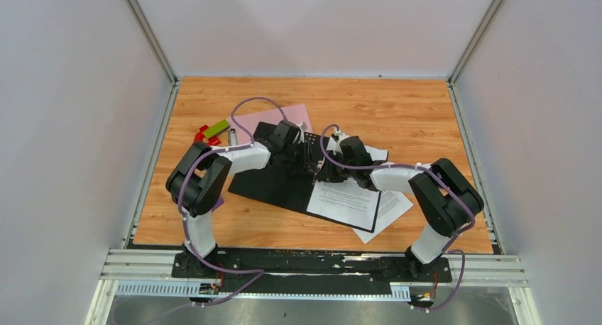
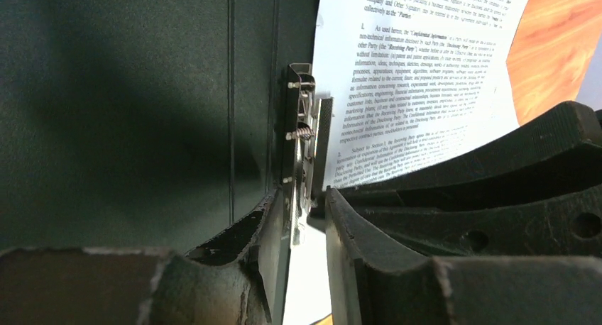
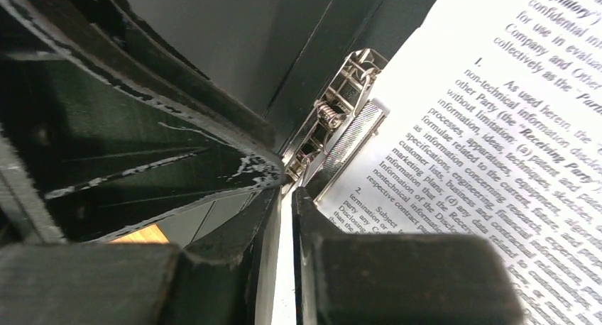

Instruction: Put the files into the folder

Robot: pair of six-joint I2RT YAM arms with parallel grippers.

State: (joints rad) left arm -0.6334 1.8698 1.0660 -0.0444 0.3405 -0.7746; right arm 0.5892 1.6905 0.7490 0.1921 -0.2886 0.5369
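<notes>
While both arms are reaching inward over the wooden table [image 1: 397, 112], their tools are meeting above the middle of an open black folder [image 1: 273, 183]. The folder is lying flat, turned at a slant, with its left half bare. The files [image 1: 348, 201], white sheets covered in small black print, are lying on the folder's right half. One sheet is sitting on top, and a second is poking out beneath it past the folder's right edge onto the wood.

A metal spring clip [image 2: 299, 137] is standing along the folder's central spine, and the upper left edge of the top sheet is lying just beside it.

The left gripper [image 2: 305, 204] is approaching the clip from the left. Its fingers are standing apart with a clear gap, and the clip's lower end is showing in that gap, though I cannot tell whether either finger is touching it.

The right gripper [image 3: 287, 191] is pointing at the same clip from the opposite side, hovering low over the printed page. Its fingers are sitting very close together, separated only by a thin slit through which white paper is showing, and nothing is visibly pinched between them.

Behind the folder, a pink sheet [image 1: 263, 120] is lying on the table, and a few small red and green pieces [image 1: 213, 131] are sitting near the left rear.
</notes>
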